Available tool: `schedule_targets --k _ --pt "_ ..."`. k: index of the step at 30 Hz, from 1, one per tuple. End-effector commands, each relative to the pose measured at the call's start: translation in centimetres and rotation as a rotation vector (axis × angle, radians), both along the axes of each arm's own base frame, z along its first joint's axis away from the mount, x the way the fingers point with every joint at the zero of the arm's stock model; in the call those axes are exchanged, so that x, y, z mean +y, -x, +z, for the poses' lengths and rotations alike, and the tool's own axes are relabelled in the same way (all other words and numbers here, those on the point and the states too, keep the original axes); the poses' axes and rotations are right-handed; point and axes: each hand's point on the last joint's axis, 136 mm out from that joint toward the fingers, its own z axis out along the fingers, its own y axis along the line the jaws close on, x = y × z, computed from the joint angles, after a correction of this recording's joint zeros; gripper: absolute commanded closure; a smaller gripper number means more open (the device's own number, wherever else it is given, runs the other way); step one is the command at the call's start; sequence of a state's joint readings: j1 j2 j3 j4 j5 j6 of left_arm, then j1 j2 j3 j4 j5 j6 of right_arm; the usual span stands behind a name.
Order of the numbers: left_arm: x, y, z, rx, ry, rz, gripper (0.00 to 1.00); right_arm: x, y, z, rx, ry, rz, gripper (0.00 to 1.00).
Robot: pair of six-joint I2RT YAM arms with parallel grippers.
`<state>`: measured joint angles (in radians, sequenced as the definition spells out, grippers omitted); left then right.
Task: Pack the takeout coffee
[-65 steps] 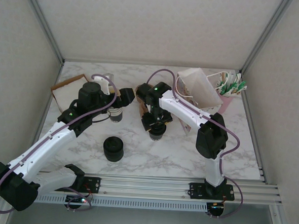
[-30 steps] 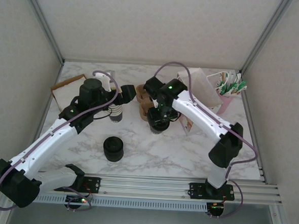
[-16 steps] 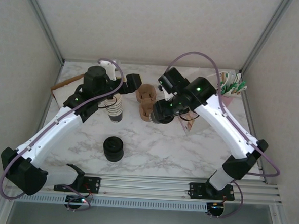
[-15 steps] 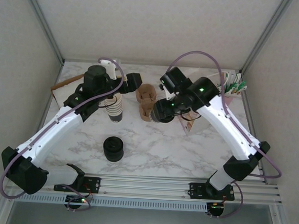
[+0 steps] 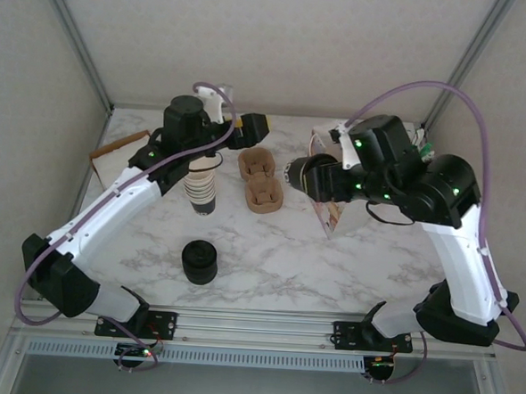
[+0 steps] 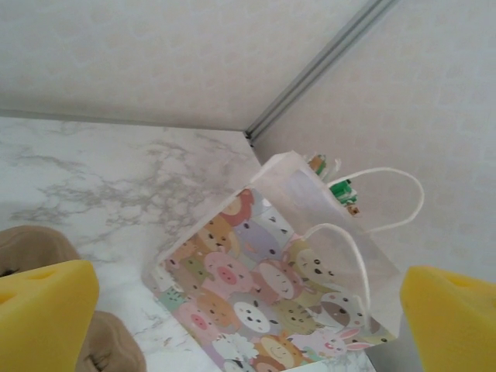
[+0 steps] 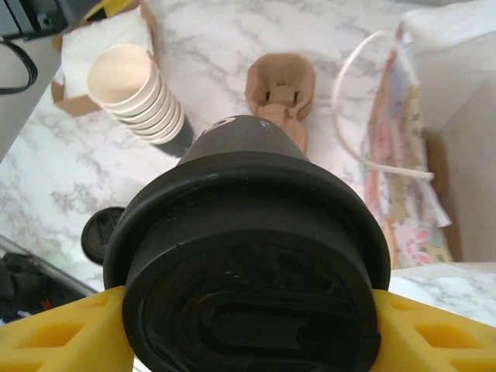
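Pinching the takeout coffee (image 7: 248, 232) by its dark wall, lid facing the wrist camera, the right gripper (image 7: 246, 332) holds it in the air just left of the paper bag (image 7: 403, 155). The left gripper (image 6: 246, 316), spread wide and empty, faces that bag from farther left. The step in hand looks like the carry. Next, the cup probably needs bringing over the bag's mouth and lowering upright.

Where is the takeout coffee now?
In the top view, right of centre, the takeout coffee is held in the right end effector, between the brown cup carriers and printed bag.
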<state>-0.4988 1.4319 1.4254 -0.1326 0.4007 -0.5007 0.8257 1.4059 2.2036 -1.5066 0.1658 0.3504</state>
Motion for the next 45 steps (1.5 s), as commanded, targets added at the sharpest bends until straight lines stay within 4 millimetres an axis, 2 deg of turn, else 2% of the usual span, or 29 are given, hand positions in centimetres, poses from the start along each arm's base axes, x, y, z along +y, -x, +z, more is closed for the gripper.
schedule_targets --k 1,9,14,21,28,36,41,45 --pt "-2.3 0.7 2.1 -0.024 0.042 -0.088 0.02 -3.5 -0.2 1.1 -0.071 0.06 -0.093 0.33" --pt "-7.7 1.8 1.4 0.016 0.055 -0.231 0.12 -8.7 -1.3 2.2 -0.133 0.149 -0.277 0.34" --pt "-10.0 2.3 0.3 0.049 0.054 -0.283 0.15 -9.9 -2.8 1.2 -0.09 0.191 -0.339 0.35" --pt "-12.8 3.1 -0.9 0.086 0.048 -0.366 0.3 -10.2 -5.1 -1.1 0.017 0.213 -0.377 0.35" --pt "-14.0 3.4 -2.7 0.132 0.018 -0.411 0.52 -10.4 -6.8 -4.0 0.135 0.239 -0.391 0.35" --pt "-14.3 4.4 -3.1 0.144 -0.001 -0.447 0.9 -9.7 -8.8 -7.1 0.252 0.253 -0.374 0.35" --pt "-14.2 5.0 -3.1 0.157 -0.001 -0.466 0.99 -9.5 -9.2 -8.6 0.308 0.289 -0.372 0.35" --pt "-14.4 6.3 -2.6 0.178 0.028 -0.53 1.0 -9.6 -8.9 -9.2 0.34 0.301 -0.374 0.35"
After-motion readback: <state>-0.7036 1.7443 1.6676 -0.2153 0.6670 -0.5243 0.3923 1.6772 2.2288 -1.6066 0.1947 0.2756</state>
